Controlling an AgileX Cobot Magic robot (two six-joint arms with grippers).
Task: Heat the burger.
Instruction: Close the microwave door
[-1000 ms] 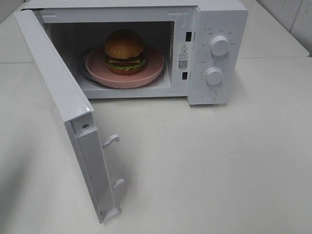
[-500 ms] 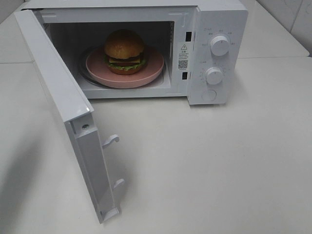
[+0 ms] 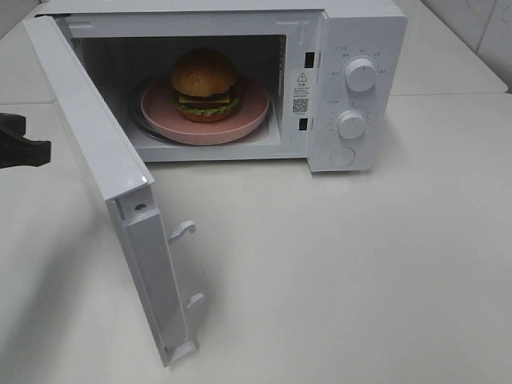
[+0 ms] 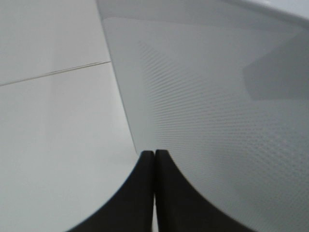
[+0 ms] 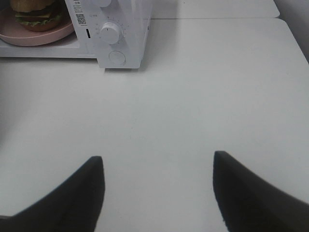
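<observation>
The burger (image 3: pixel 204 84) has a glossy brown bun, lettuce and cheese. It sits on a round pink plate (image 3: pixel 244 120) inside the white microwave (image 3: pixel 360 32). The microwave door (image 3: pixel 96 152) stands swung wide open toward the front left. My left gripper (image 3: pixel 42 150) pokes in from the left edge, just outside the door's outer face. In the left wrist view its fingertips (image 4: pixel 154 153) are pressed together, shut on nothing, close to the dotted door panel (image 4: pixel 217 121). My right gripper (image 5: pixel 157 162) hangs open over bare table, well in front of the microwave, with the burger (image 5: pixel 36 12) far off.
Two round knobs (image 3: pixel 361 76) (image 3: pixel 351 124) and a round button (image 3: pixel 343 156) are on the microwave's right panel. Two latch hooks (image 3: pixel 182 230) stick out of the door's free edge. The white table (image 3: pixel 360 264) stretches to the front and right.
My left gripper has come into the exterior view at the left edge, behind the open door. The burger, plate and door have not moved.
</observation>
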